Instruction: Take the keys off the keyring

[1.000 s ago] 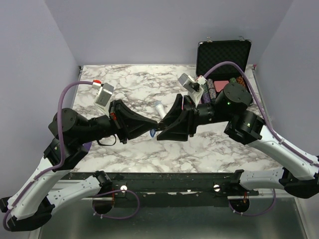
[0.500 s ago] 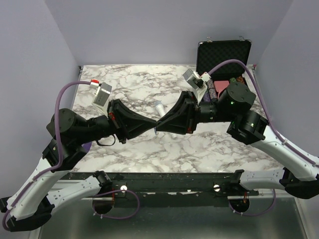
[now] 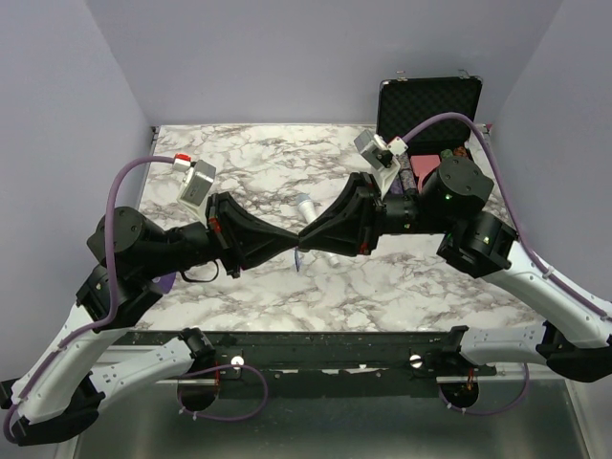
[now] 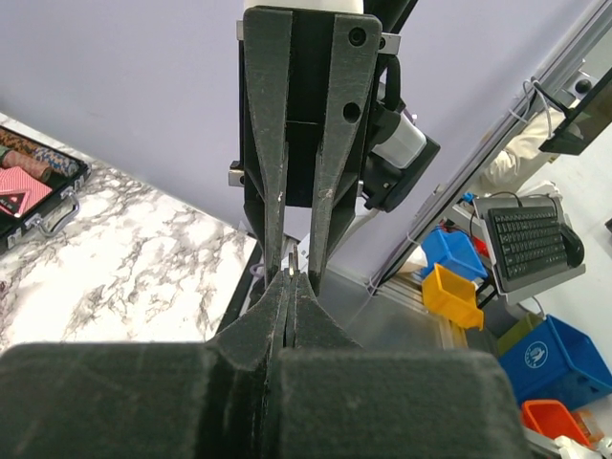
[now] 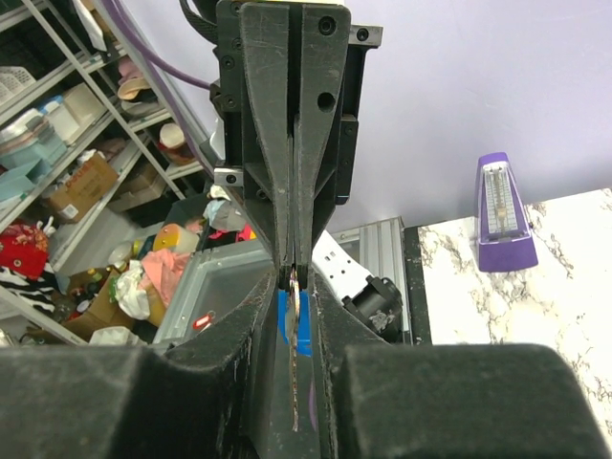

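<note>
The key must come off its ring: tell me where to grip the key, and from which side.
Pinch the key by its blue head, across the flat faces, from the side of the right gripper: it stands edge-on there, and the left gripper is shut at the ring end.

Microphone (image 3: 304, 204) on table (image 3: 244, 153), behind key (image 3: 297, 258)

Colour findings. Counter (image 3: 249, 153): white marble pattern with grey and dark veins. Left hand (image 3: 295, 241) and right hand (image 3: 305, 235): matt black. Key (image 5: 287, 321): bright blue head, silver blade. Keyring (image 5: 295, 283): silver metal with a warm glint. Microphone (image 3: 304, 205): white and grey. Case (image 3: 428, 103), far right: black shell with a black textured lining. Arm cables (image 3: 129, 182): purple. Metronome (image 5: 502, 215): purple body with a pale face. Surrounding walls (image 3: 287, 57): plain lilac.
</note>
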`<act>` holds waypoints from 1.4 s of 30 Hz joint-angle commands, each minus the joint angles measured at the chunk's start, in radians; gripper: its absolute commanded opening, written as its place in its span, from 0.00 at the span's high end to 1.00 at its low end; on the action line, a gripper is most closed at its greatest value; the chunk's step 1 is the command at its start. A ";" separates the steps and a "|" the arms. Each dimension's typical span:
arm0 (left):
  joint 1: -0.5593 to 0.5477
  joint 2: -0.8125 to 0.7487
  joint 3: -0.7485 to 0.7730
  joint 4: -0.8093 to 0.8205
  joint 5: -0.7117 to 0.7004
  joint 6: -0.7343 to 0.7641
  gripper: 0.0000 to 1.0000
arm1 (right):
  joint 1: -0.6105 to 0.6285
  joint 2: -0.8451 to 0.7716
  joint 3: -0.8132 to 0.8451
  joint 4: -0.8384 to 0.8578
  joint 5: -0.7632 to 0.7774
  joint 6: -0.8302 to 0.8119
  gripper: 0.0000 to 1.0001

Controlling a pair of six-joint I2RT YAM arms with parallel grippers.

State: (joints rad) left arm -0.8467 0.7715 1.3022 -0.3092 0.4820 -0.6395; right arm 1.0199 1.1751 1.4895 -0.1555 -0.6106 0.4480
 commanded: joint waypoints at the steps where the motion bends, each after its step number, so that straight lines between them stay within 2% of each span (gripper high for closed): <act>1: -0.006 -0.001 0.028 -0.011 -0.020 0.014 1.00 | 0.003 -0.002 0.028 -0.013 0.002 -0.005 0.73; 12: -0.006 -0.012 0.035 -0.014 -0.042 0.017 1.00 | 0.003 -0.003 0.025 -0.015 0.006 -0.008 0.70; 22: -0.006 -0.009 0.022 0.001 -0.039 0.009 1.00 | 0.003 0.014 0.025 0.011 -0.002 0.003 0.76; 27: -0.006 -0.012 0.019 0.005 -0.042 0.006 1.00 | 0.003 0.017 0.023 0.017 -0.005 0.003 0.90; 32: -0.006 -0.012 0.009 0.001 -0.043 0.003 1.00 | 0.003 0.014 0.017 0.025 -0.005 0.006 0.98; 36: -0.008 0.002 0.019 -0.031 -0.063 0.004 0.99 | 0.003 0.009 0.006 0.034 -0.009 0.009 0.99; 37: -0.008 0.005 0.028 -0.053 -0.080 0.011 0.87 | 0.003 0.008 0.005 0.031 -0.009 0.009 0.99; 40: -0.006 0.002 0.066 -0.119 -0.141 0.046 0.27 | 0.003 -0.006 -0.011 0.016 0.006 0.000 0.99; 41: -0.008 -0.008 0.081 -0.137 -0.169 0.058 0.14 | 0.003 -0.014 -0.015 0.008 0.023 -0.008 0.99; 42: -0.008 -0.018 0.097 -0.154 -0.213 0.066 0.05 | 0.005 -0.017 -0.023 0.004 0.046 -0.009 0.99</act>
State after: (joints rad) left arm -0.8494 0.7685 1.3312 -0.3664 0.4057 -0.6189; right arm 1.0199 1.1812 1.4879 -0.1509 -0.6140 0.4534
